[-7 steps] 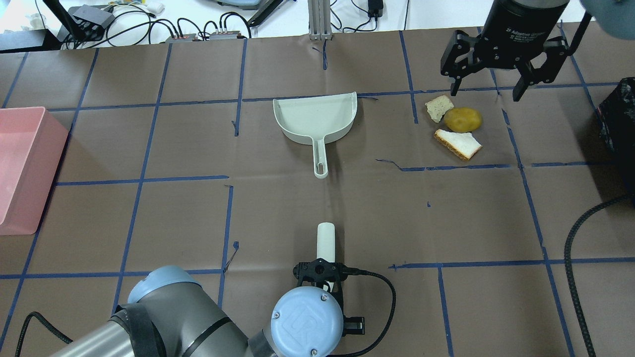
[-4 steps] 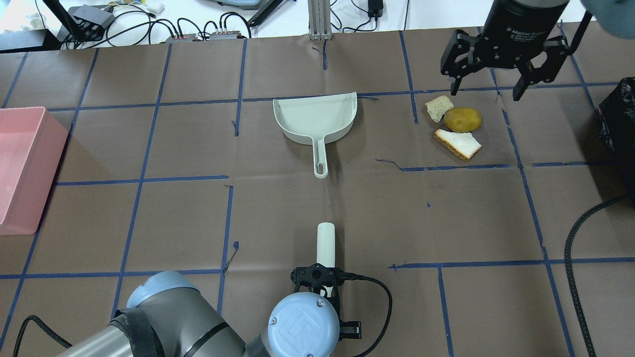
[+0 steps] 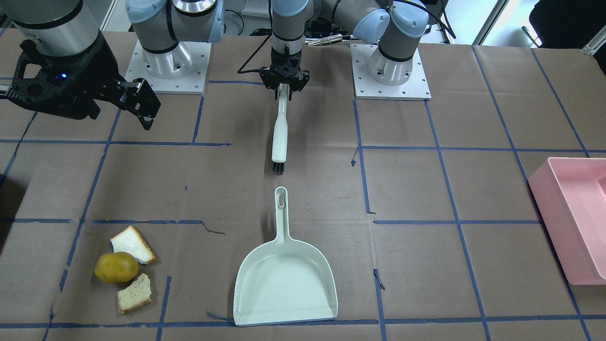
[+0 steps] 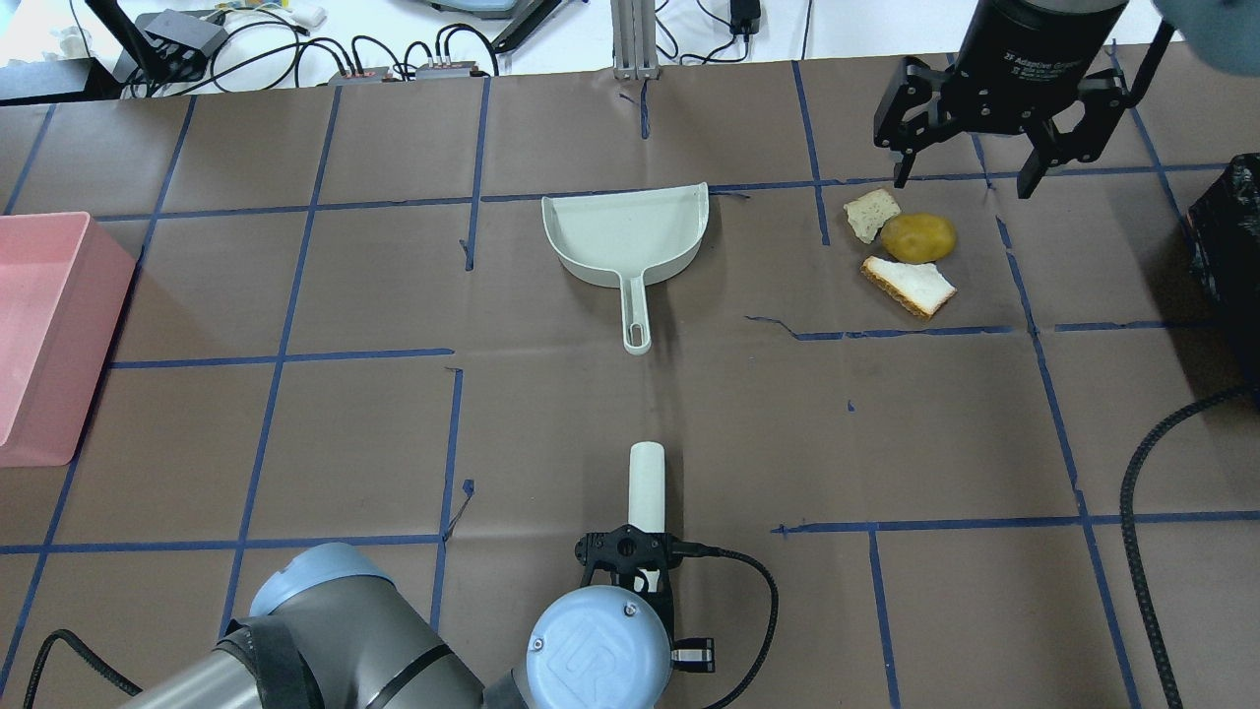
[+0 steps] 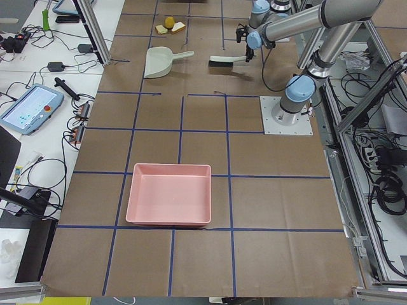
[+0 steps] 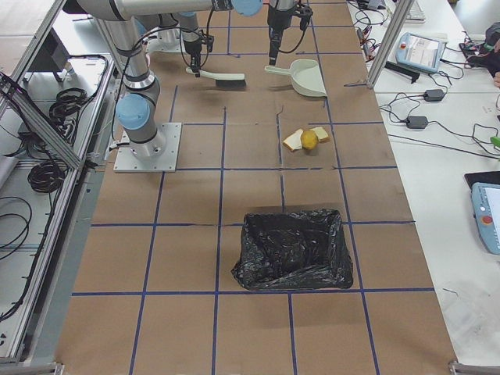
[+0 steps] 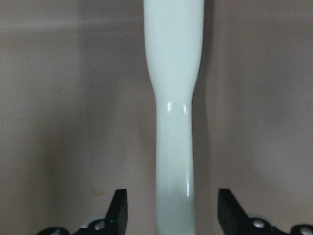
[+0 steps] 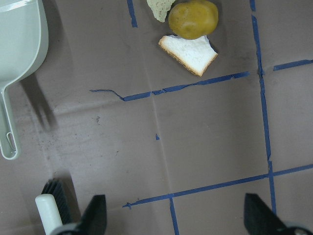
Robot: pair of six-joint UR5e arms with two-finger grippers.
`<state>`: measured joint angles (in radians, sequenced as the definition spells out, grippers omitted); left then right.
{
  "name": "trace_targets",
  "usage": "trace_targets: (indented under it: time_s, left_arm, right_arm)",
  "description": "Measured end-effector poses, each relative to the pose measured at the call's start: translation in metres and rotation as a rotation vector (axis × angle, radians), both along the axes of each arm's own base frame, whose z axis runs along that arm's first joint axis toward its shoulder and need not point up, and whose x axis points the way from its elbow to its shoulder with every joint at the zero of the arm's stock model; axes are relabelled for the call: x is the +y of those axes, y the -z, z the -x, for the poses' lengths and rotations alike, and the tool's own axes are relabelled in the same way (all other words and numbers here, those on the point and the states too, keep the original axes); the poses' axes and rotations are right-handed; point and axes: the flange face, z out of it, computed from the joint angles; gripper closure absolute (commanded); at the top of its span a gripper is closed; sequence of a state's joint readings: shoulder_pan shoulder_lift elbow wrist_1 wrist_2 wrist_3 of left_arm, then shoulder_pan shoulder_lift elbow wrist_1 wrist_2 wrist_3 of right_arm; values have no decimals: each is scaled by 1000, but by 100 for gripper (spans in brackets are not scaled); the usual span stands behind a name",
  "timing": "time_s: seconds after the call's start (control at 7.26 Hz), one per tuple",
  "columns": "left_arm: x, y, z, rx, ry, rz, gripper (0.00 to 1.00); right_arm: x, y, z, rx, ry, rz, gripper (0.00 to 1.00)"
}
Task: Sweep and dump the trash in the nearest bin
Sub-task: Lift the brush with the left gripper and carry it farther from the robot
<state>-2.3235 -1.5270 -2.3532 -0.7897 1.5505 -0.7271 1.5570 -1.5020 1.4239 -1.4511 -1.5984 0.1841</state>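
The trash lies together at the far right: two torn bread pieces (image 4: 872,214) (image 4: 911,285) and a round yellow-brown lump (image 4: 917,237) between them. My right gripper (image 4: 970,182) hangs open high above the table on the base side of the trash, holding nothing. A pale green dustpan (image 4: 627,236) lies mid-table with its handle toward me. The brush (image 4: 646,483) lies near my base, bristles toward the dustpan. My left gripper (image 7: 173,196) is open around the brush handle (image 7: 173,147). Its fingers (image 7: 117,210) stand on either side of the handle, with gaps to it.
A pink bin (image 4: 39,335) stands at the table's left edge. A bin lined with a black bag (image 6: 293,248) stands at the right end, close to the trash. A black cable (image 4: 1142,551) hangs at the right.
My left arm has come down a little at the brush handle. The brush, dustpan, trash and right gripper have not moved.
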Motion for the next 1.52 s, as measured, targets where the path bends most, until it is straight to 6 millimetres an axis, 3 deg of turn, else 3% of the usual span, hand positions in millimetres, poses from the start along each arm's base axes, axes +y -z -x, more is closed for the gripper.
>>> trace_targets:
  time_s: [0.41, 0.96, 1.24, 1.52]
  left_arm:
    - [1, -10, 0, 11, -5, 14, 89]
    - [-10, -64, -12, -22, -40, -7, 90]
    - [-42, -88, -35, -32, -81, -12, 90]
    - [-92, -117, -80, -44, -92, -36, 90]
  right_arm:
    - [0, 0, 0, 0, 0, 0, 0]
    - [0, 0, 0, 0, 0, 0, 0]
    - [0, 0, 0, 0, 0, 1, 0]
    - [-1, 1, -1, -9, 0, 1, 0]
